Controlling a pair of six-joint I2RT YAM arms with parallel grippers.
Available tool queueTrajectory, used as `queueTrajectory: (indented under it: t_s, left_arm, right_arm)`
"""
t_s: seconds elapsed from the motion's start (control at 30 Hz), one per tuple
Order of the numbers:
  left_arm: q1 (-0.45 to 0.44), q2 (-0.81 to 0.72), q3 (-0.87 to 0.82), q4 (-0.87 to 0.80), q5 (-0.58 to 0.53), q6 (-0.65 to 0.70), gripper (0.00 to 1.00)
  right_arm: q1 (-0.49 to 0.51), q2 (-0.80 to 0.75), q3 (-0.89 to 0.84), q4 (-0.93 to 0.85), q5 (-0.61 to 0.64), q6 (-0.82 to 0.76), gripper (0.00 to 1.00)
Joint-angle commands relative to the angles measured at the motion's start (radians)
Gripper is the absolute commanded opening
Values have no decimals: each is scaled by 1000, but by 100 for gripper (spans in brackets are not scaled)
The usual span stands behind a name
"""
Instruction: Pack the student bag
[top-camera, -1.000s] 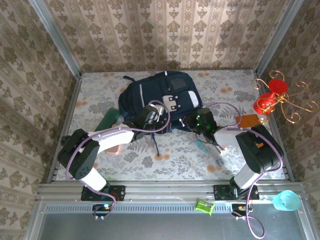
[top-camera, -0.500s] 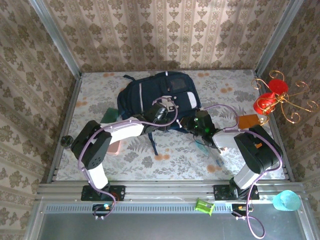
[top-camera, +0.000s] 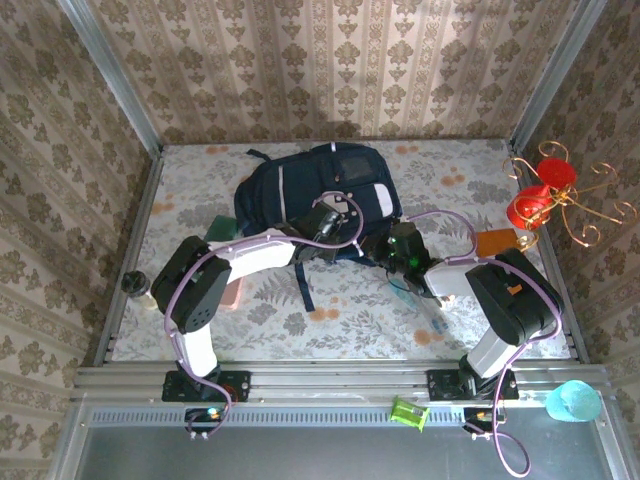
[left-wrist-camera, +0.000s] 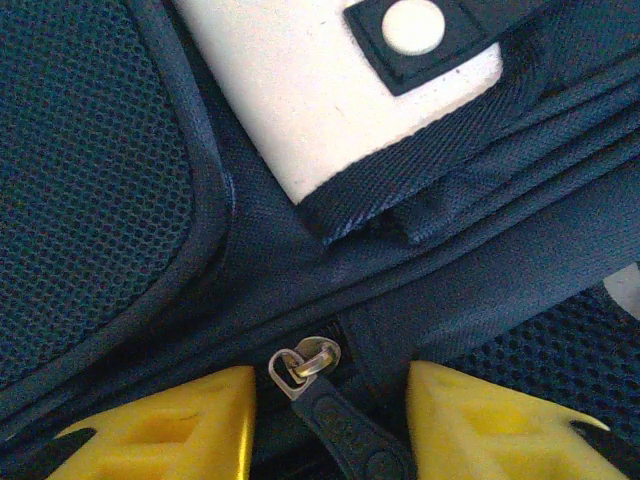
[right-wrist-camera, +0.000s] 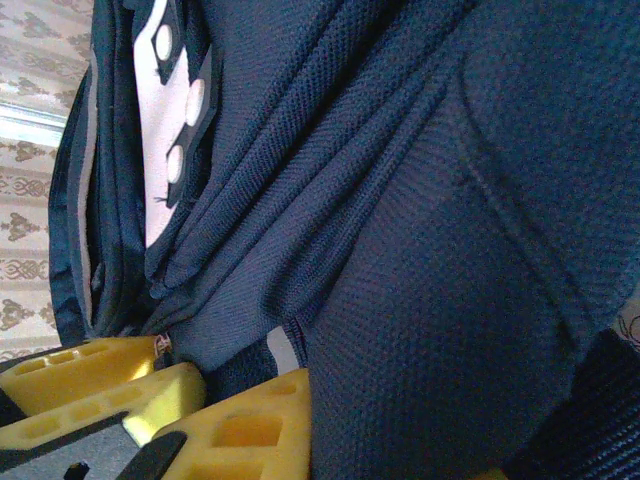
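Note:
The student bag (top-camera: 315, 185), dark navy with a white patch, lies in the middle of the table. My left gripper (top-camera: 333, 222) is at the bag's near edge, by the white patch (left-wrist-camera: 340, 90). It is open, and its yellow fingers (left-wrist-camera: 170, 430) stand either side of a metal zip pull (left-wrist-camera: 300, 365) with a dark rubber tab, not touching it. My right gripper (top-camera: 388, 246) is at the bag's near right corner, shut on a bulging fold of the navy fabric (right-wrist-camera: 420, 300). One yellow finger (right-wrist-camera: 250, 430) presses against that fold; the other is almost hidden behind it.
A red ornament on a gold wire stand (top-camera: 545, 195) and an orange item (top-camera: 497, 242) sit at the right. A teal item (top-camera: 218, 232), a pink one (top-camera: 232, 296) and a small dark-capped bottle (top-camera: 136, 287) lie at the left. Patterned walls enclose the table.
My left arm swung right onto the bag's near edge and its jaws narrowed around the zip pull. The right gripper crept left and closed tighter on the fabric.

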Motion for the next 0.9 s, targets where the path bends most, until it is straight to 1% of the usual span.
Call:
queueTrajectory:
  t_s: [0.0, 0.3, 0.5, 0.83, 0.87]
  left_arm:
    - [6, 1, 31, -64, -52, 33, 39]
    - [8, -10, 18, -75, -37, 34, 26]
    - [12, -31, -5, -79, -49, 26, 18]
    - [54, -103, -78, 10, 28, -12, 1]
    - [60, -106, -82, 12, 32, -13, 0]
  right_arm:
    - [7, 7, -14, 41, 5, -4, 14]
    - [5, 7, -17, 35, 9, -7, 12]
    - [5, -3, -16, 33, 10, -11, 10]
    - [5, 3, -17, 31, 13, -17, 7]
    - [5, 1, -18, 31, 15, -18, 7]
